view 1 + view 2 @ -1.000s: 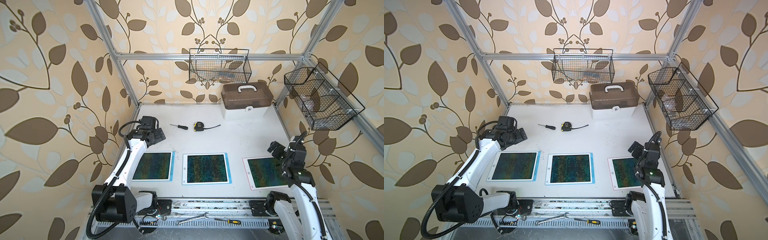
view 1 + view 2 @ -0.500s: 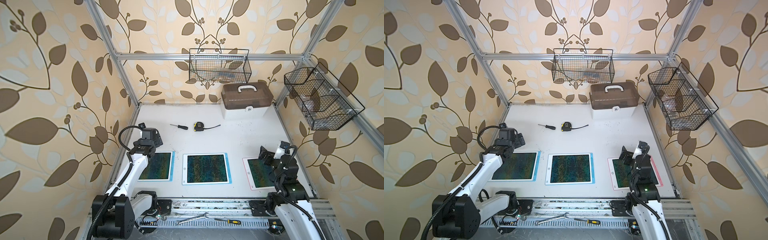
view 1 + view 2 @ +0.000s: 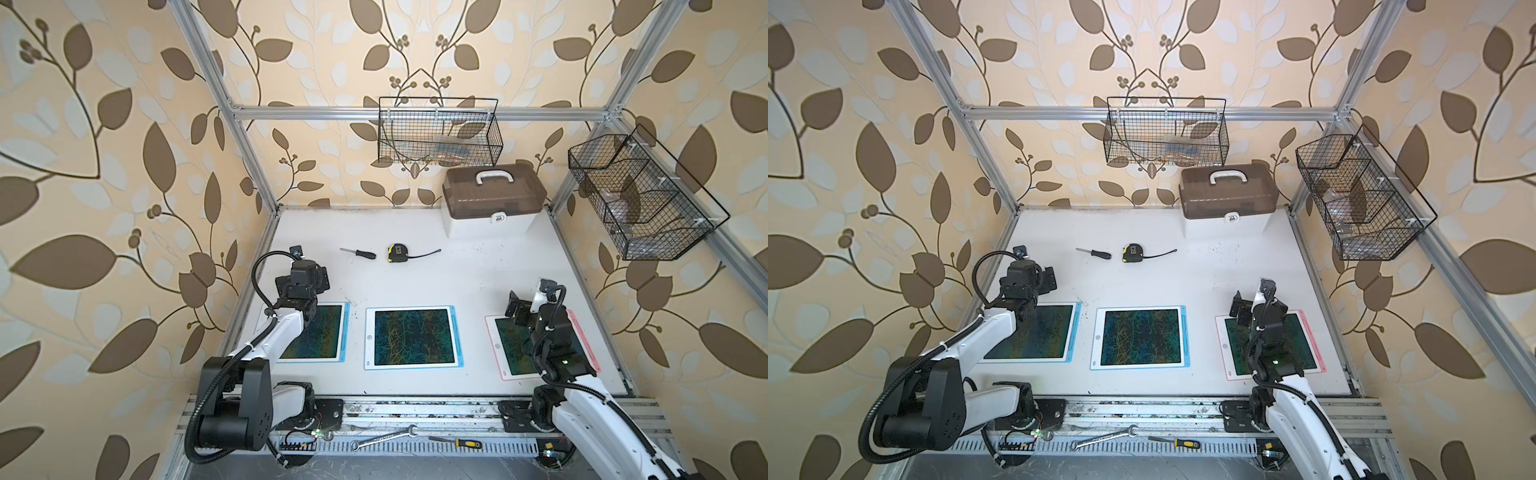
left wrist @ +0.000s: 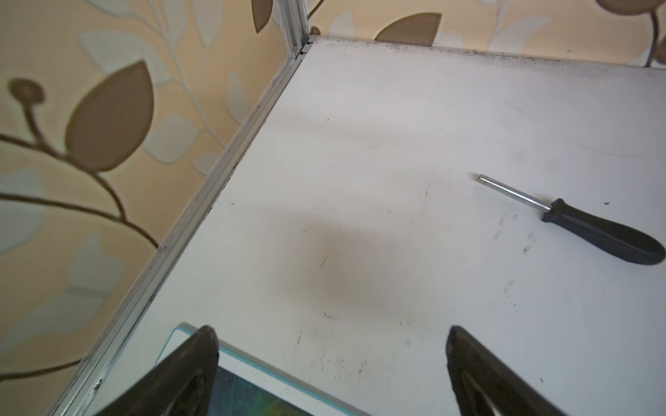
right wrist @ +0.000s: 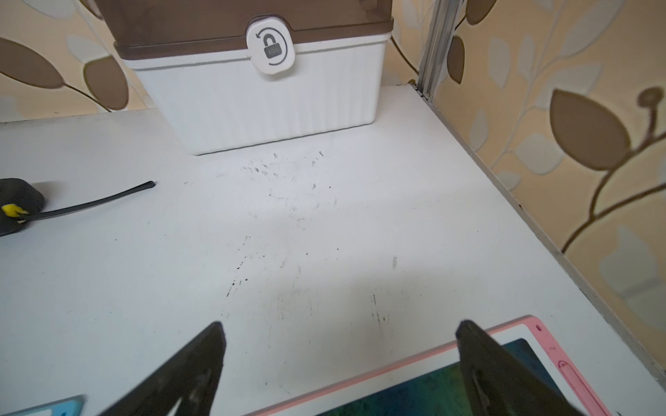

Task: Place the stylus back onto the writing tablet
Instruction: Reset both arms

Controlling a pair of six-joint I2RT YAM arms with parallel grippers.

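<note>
Judging the risks first: the slim pink stylus (image 5: 573, 378) seems to lie in the side groove of the pink-framed writing tablet (image 5: 414, 392), though the wrist view crops it too tightly to be sure it is seated. If it only rests there, a low pass by the right gripper (image 5: 340, 325), which hangs over that tablet's far edge, could flick it out or skid the tablet across the smooth white table (image 5: 324, 234). No loose stylus shows on the table, so the black-handled screwdriver (image 4: 594, 230) near the left gripper (image 4: 331, 329) might be mistaken for one. Both grippers have their jaws spread wide, gripping and touching nothing. The left one hangs over the far corner of the blue-framed tablet (image 4: 248, 392).
</note>
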